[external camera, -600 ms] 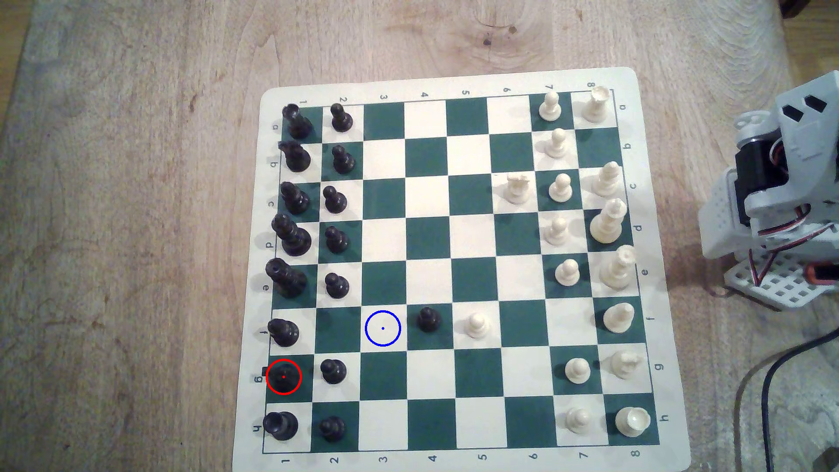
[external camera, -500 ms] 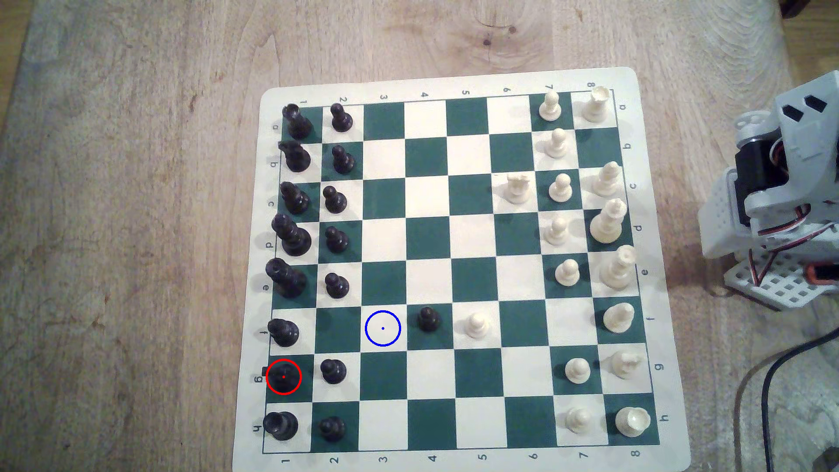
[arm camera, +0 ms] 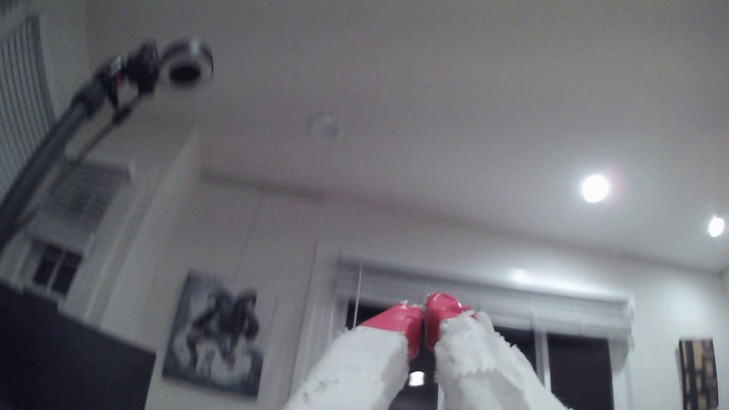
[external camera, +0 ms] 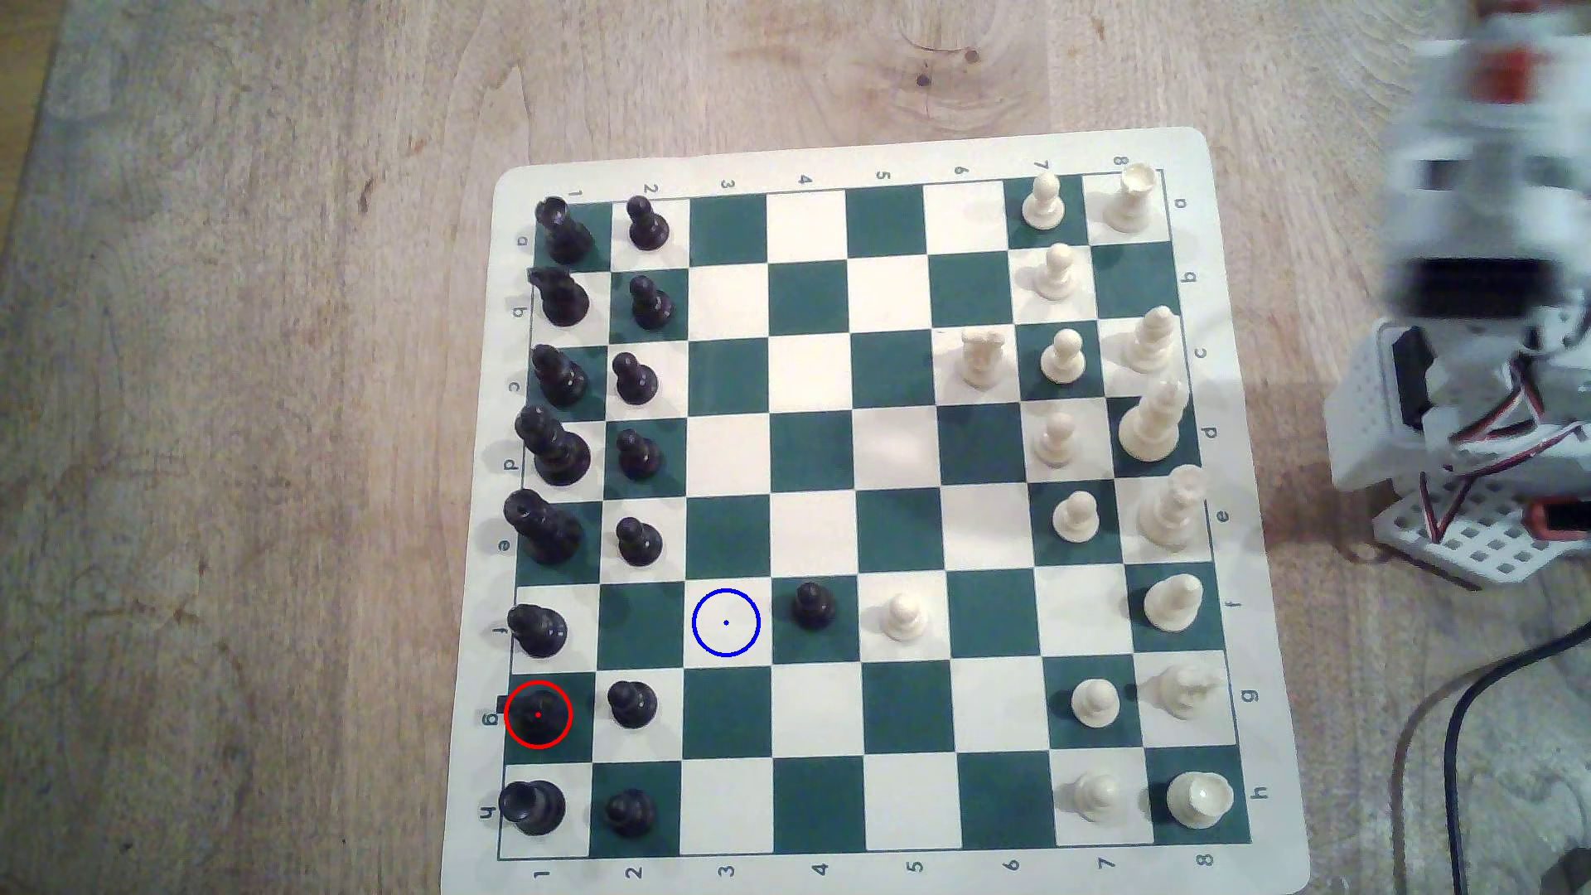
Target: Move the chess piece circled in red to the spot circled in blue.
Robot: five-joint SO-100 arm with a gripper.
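Pointing up at the ceiling in the wrist view, the tool (arm camera: 425, 311) has its red-tipped fingers pressed together with nothing between them. The arm (external camera: 1481, 284) is a blur at the right edge of the exterior frame, off the board (external camera: 861, 508) and well apart from the black side.

The chess piece circled in red (external camera: 537, 714) stands at the lower left of the board, hemmed in: a rook (external camera: 532, 806) below it, a tall piece (external camera: 537, 630) above, a pawn (external camera: 632, 704) just beside it on the right. The spot circled in blue (external camera: 726, 622) lies up and to the right, bare, with a second pawn (external camera: 811, 604) on the next square.

The likely risks: fingers spreading wide in that tight corner could topple a neighbour; the lumpy top may slip or twist in a pinch; a low carry would clip the nearby pawn; the long reach across the white pieces could brush them.
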